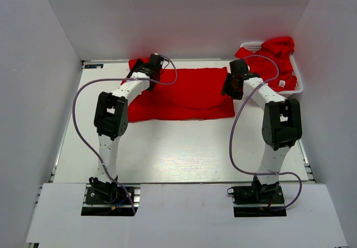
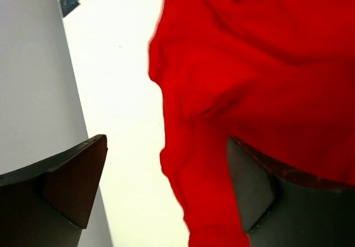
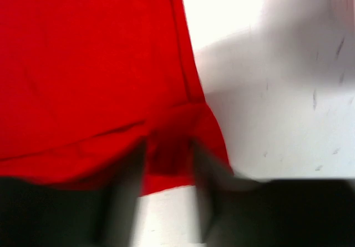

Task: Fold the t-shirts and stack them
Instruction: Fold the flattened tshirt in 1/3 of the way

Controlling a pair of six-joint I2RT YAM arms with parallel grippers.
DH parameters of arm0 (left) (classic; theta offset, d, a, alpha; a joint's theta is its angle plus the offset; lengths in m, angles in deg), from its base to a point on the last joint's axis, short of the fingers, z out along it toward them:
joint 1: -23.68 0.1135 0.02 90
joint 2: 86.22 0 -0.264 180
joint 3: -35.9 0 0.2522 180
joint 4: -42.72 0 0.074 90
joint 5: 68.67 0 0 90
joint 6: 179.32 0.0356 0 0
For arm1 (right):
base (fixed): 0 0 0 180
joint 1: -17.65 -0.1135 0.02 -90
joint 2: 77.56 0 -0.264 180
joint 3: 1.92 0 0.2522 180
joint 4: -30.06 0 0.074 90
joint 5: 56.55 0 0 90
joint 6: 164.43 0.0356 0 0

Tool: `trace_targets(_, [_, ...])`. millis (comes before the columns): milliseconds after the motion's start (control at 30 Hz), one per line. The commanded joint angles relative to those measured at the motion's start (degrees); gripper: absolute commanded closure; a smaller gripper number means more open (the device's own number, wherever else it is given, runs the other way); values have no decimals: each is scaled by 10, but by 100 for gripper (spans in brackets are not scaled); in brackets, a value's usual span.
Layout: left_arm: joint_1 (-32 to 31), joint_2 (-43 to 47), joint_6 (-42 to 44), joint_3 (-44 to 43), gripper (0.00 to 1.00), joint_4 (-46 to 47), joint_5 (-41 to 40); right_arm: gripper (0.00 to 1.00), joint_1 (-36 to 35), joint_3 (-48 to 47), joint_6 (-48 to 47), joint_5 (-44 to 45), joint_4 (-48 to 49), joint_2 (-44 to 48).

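A red t-shirt [image 1: 189,95] lies spread flat across the far middle of the table. My left gripper [image 1: 155,64] is at its far left corner. In the left wrist view it [image 2: 166,164] is wide open, with the shirt's rumpled edge [image 2: 249,75] lying between and under the fingers [image 2: 72,186]. My right gripper [image 1: 230,86] is at the shirt's right edge. In the right wrist view it [image 3: 166,164] has blurred fingers [image 3: 125,191] a narrow gap apart around the shirt's corner [image 3: 172,152]. More red t-shirts [image 1: 276,56] are heaped in the basket, one showing a white tag [image 1: 283,83].
The white lattice basket [image 1: 300,81] stands at the far right corner against the wall. White walls close in the table on the left, back and right. A small label [image 1: 93,66] sits at the far left corner. Purple cables loop off both arms.
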Motion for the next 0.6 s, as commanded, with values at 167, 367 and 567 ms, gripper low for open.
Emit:
trace_targets(167, [6, -6, -105, -125, 0, -97, -38, 10, 5, -53, -65, -36, -1, 15])
trace_targets(367, [11, 48, -220, -124, 0, -158, 46, 10, 2, 22, -100, -105, 15, 59])
trace_targets(567, [16, 143, -317, -4, 0, -161, 133, 10, -4, 102, -156, -195, 44, 99])
